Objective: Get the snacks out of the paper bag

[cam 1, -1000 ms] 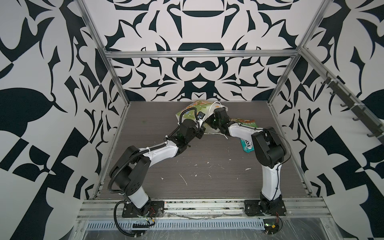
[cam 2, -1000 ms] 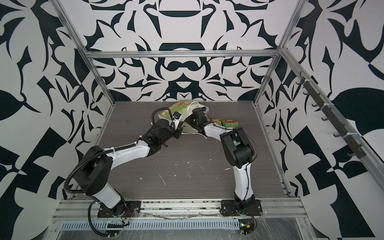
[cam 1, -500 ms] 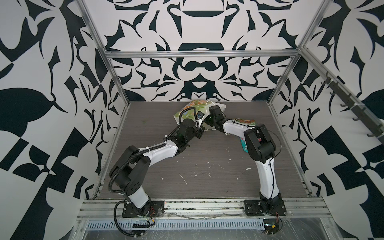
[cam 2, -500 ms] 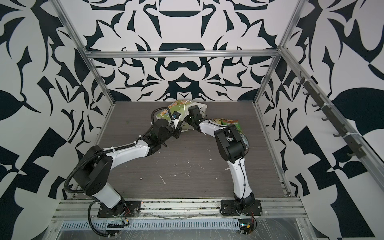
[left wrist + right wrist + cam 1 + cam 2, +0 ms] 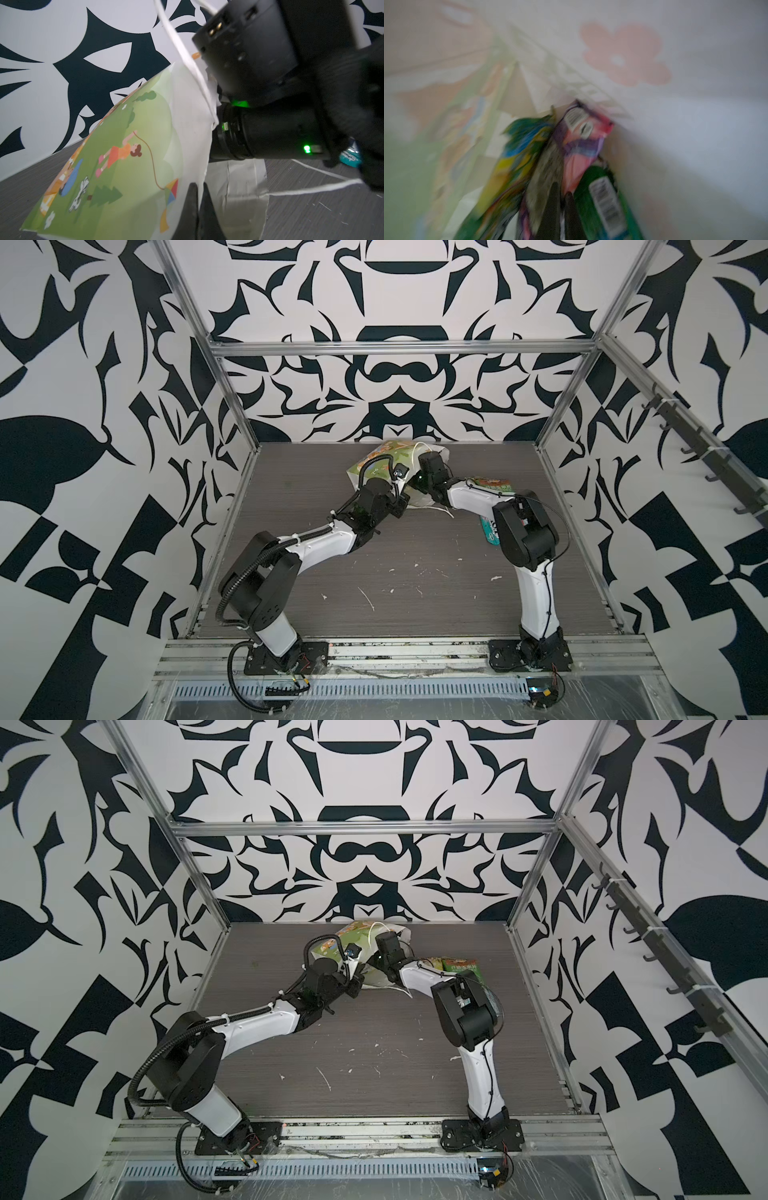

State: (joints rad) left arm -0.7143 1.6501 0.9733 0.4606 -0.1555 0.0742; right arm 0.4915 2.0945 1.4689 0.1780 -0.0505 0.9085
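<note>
well, inside the paper bag (image 5: 133,166) right jaws pinch a purple packet (image 5: 577,145), left jaws its edge.

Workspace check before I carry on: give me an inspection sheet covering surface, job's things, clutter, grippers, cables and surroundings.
Surface: dark wood-grain tabletop, flat.
Job's things: paper bag lying at the back; green packets and a teal packet already out beside the right arm; purple packet and others still inside.
Clutter: small white scraps scattered on the tabletop.
Grippers: left gripper shut on the bag's white edge; right gripper inside the bag, shut, apparently on the purple packet.
Cables: black conduit along the left arm; cable loop below its base.
Surroundings: patterned walls, aluminium frame, hook rail on the right.
</note>
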